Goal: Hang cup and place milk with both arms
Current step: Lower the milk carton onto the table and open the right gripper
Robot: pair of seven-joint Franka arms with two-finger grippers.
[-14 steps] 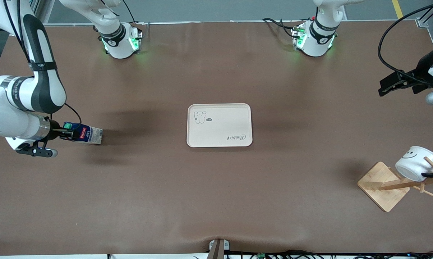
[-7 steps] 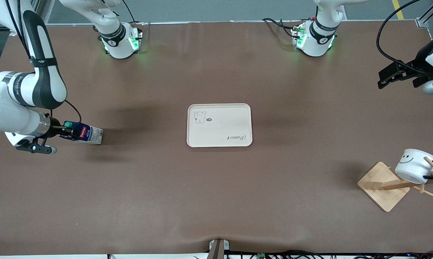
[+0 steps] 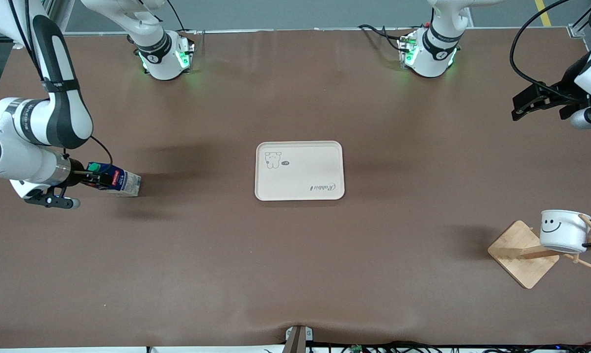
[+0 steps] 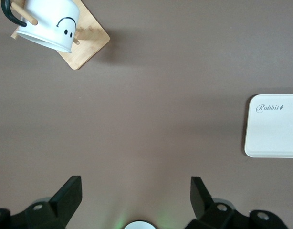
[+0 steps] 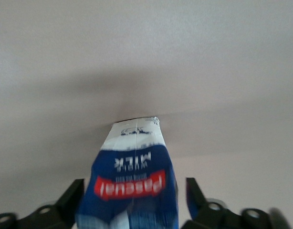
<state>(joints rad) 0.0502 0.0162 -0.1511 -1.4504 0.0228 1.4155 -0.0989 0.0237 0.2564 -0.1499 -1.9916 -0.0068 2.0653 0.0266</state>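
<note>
The milk (image 3: 120,183) stood at nine o'clock from the tray (image 3: 299,170), its cap end hidden between the right gripper (image 3: 90,178)'s spread fingers, not squeezed. The cup (image 3: 563,230) hung on the rack (image 3: 523,253), partly cut off. The left gripper (image 3: 526,103) waited open above the table

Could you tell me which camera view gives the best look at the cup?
The left wrist view: the cup is large there, with its handle hooked on a rack peg and the smiley visible. The front view shows the cup smaller, near the table's edge. The right wrist view misses it.
</note>
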